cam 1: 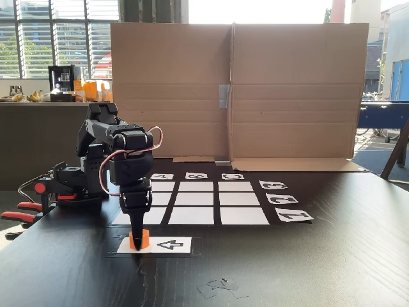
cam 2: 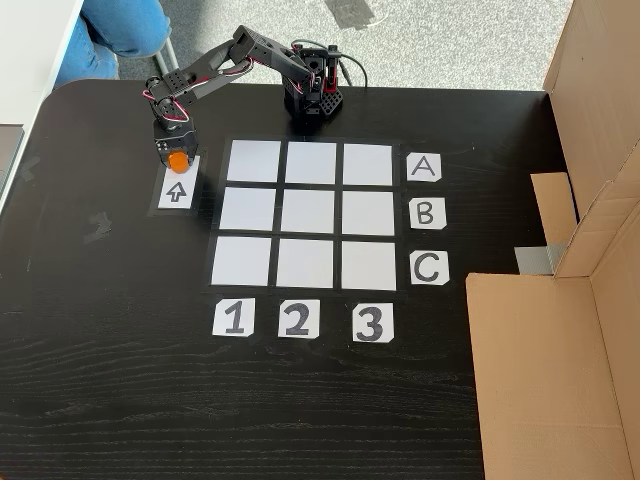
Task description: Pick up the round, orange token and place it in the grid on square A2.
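Grasping is the step in hand, as I judge it: my gripper (cam 1: pixel 137 238) hangs straight down over the token (cam 1: pixel 139 239), fingers reaching to the table around it. I cannot tell whether they already pinch it or only stand beside it; the dark fingertip hides the contact in the side-on fixed view, and from above my gripper (cam 2: pixel 176 158) covers most of the token (cam 2: pixel 178 160).

Left to right in the side-on view: the token sits on the left end of the arrow card (cam 1: pixel 165 244), with the arrow pointing at it; beyond lies the grid (cam 1: pixel 195 202).

Next I must lift clear and carry it to square A2 (cam 2: pixel 312 163), middle cell of the row marked A, top row in the view from above.

It is a short, bright orange cylinder, far smaller than one cell, upright on its flat base.
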Controlling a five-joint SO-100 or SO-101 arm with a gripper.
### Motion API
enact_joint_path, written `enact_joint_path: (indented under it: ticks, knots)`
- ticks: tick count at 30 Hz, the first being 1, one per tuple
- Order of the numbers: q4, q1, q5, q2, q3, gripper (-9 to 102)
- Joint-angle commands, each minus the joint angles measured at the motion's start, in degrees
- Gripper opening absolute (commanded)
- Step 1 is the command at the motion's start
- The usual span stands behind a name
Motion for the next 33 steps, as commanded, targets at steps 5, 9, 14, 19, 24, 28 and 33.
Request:
enact_joint_path:
  ticks: [5, 9, 14, 19, 24, 28, 33]
  knots:
    - [-0.5, 1.8, -13.8, 17.1, 3.7, -1]
    - [-0.4, 0.3, -25.1, 25.4, 9.3, -1]
    - [-0.9, -2.6, -29.5, 36.7, 17.8, -1]
    - [-0.4, -6.3, -39.2, 46.0, 24.4, -1]
    - [0.7, -10.4, -54.5, 52.3, 30.3, -1]
    - [0.9, -13.4, -62.1, 56.8, 34.2, -1]
    - [1.1, -18.4, -71.9, 63.5, 41.6, -1]
